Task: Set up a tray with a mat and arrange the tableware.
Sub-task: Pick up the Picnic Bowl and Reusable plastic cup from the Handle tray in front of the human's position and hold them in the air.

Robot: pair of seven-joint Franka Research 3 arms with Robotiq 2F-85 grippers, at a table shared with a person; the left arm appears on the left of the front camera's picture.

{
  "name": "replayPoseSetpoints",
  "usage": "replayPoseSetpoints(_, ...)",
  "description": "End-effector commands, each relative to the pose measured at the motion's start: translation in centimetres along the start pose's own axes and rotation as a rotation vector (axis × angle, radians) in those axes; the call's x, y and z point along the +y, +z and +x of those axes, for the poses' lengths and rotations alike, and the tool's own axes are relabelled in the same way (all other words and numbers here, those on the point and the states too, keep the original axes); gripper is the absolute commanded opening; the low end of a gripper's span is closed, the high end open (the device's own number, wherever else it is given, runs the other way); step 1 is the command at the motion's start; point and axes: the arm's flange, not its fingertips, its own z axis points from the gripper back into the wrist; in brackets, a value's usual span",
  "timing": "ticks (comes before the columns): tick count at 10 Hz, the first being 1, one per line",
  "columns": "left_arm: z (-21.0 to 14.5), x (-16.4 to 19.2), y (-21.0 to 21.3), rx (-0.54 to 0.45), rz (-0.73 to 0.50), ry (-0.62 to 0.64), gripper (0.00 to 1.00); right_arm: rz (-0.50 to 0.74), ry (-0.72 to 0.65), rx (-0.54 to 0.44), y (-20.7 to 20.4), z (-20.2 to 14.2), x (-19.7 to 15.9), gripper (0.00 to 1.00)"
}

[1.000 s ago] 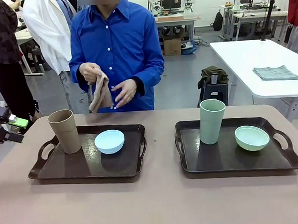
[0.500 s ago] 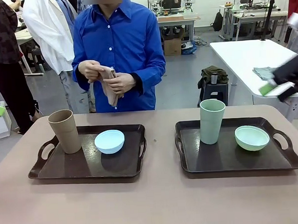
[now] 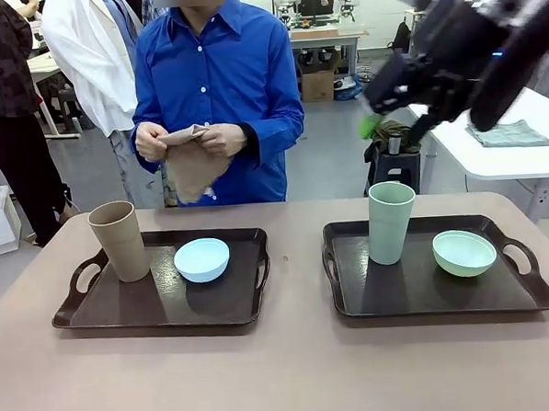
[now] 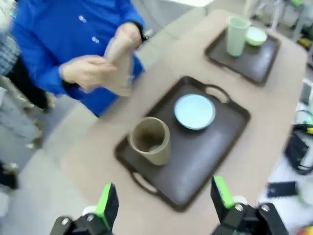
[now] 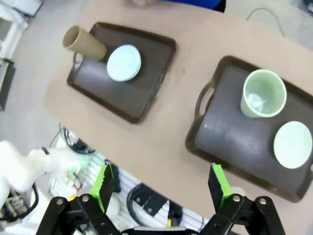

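Holding: person's hands (image 3: 223,139) at the bench's (image 3: 292,370) far side grip a tan mat (image 3: 191,164) up off the bench, partly unfolded
Left fingers (image 4: 107,205): spread wide, nothing between them, high over the bench's left end
Right fingers (image 5: 218,183): spread wide, empty, high above the bench's right half; motion-blurred in front view
Trays: left tray (image 3: 151,302) and right tray (image 3: 417,290), both dark, side by side on the bench, a strip of bare bench between them
Tan cup (image 3: 120,241): upright, bench's left half, on the left tray's rear-left corner
Light blue bowl (image 3: 202,259): same tray, near the tan cup, not touching
Pale green cup (image 3: 390,222): upright, bench's right half, on the right tray, rear left
Pale green bowl (image 3: 464,253): same tray, near the pale green cup, apart from it
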Motion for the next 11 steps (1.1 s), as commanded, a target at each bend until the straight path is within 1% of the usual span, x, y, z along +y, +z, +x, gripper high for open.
replayPoseSetpoints(1, 0.8, 0.1, -0.8, -0.016, 0.142, -0.052, 1.00, -0.132, -0.098, -0.048, -2.1, 2.1, 1.3, 1.00)
replayPoseSetpoints(2, 1.3, 1.0, -1.1, 0.017, 0.142, -0.036, 1.00, -0.171, -0.118, -0.056, -3.3, 2.5, 1.5, 1.00)
replayPoseSetpoints(3, 1.8, 2.0, -2.0, 0.062, 0.028, 0.014, 1.00, -0.190, -0.130, -0.058, -3.9, 3.0, 1.2, 1.00)
replayPoseSetpoints(4, 1.8, 2.6, -1.9, 0.083, -0.111, 0.105, 1.00, -0.131, -0.096, -0.034, -3.9, 2.5, 1.2, 1.00)
replayPoseSetpoints(5, 1.5, 1.0, -0.7, 0.001, 0.105, -0.042, 1.00, -0.142, -0.088, -0.063, -3.4, 2.3, 1.5, 1.00)
replayPoseSetpoints(7, 1.5, 1.0, -0.7, 0.001, 0.105, -0.042, 1.00, -0.142, -0.088, -0.063, -3.4, 2.3, 1.5, 1.00)
replayPoseSetpoints(8, 1.5, 1.6, -1.7, 0.022, 0.043, -0.002, 1.00, -0.142, -0.088, -0.063, -3.4, 2.3, 1.5, 1.00)
replayPoseSetpoints(9, 0.9, 2.7, -2.3, 0.052, -0.004, -0.027, 1.00, -0.134, -0.090, -0.053, -3.7, 2.4, 1.3, 1.00)
replayPoseSetpoints(10, 1.3, 4.5, -2.6, 0.051, -0.060, -0.035, 1.00, -0.139, -0.091, -0.058, -4.5, 3.5, 2.0, 1.00)
replayPoseSetpoints(11, 1.4, 5.8, -3.0, 0.067, -0.136, -0.056, 1.00, -0.157, -0.083, -0.035, -6.1, 4.8, 3.5, 1.00)
